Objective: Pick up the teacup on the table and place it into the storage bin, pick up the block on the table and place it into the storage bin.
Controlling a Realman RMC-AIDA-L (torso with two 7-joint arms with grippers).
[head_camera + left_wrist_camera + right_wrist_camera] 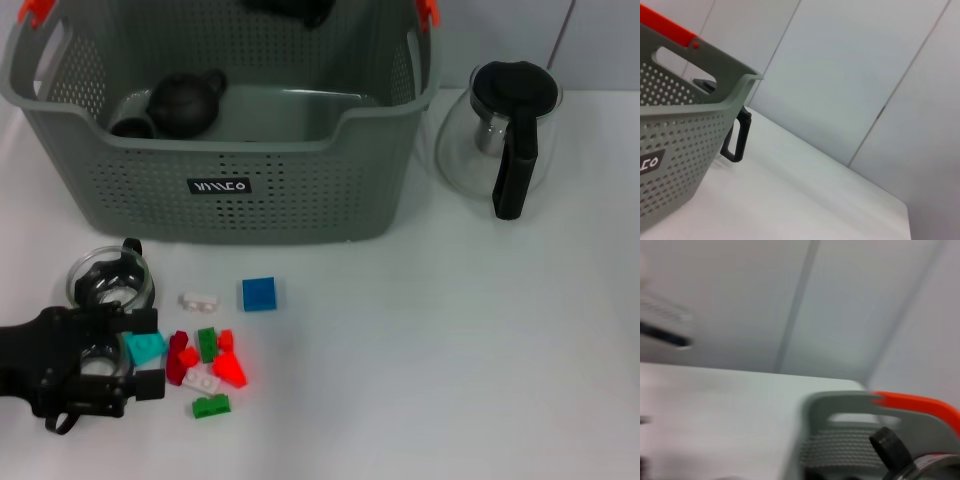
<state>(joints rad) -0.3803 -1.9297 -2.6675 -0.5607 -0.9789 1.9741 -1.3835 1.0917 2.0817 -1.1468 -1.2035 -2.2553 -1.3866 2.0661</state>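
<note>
Teacup and block come first: a small dark cup (131, 125) already lies inside the storage bin (230, 190), next to a dark teapot (186, 101), so we judge the teacup half done. We cannot rule out that the glass cup (110, 278), standing on the tabletop near its left edge just in front of the bin, is the one meant.

No block shows inside the bin, so that half is left. The cyan block (145, 347) lies on the tabletop near the front-left corner, below the left gripper (146, 352). The jaws stand wider apart than the block, so we read them as unclosed and gripping nothing yet. Just beside it lie the other loose bricks: red (230, 370), green (210, 405), white (198, 300) and a blue block (259, 293).

A glass pitcher (500, 135) stands toward the far right, just beside the bin. The dark shape over the bin's far side is probably the right gripper (290, 8); we cannot tell how its jaws stand.
</note>
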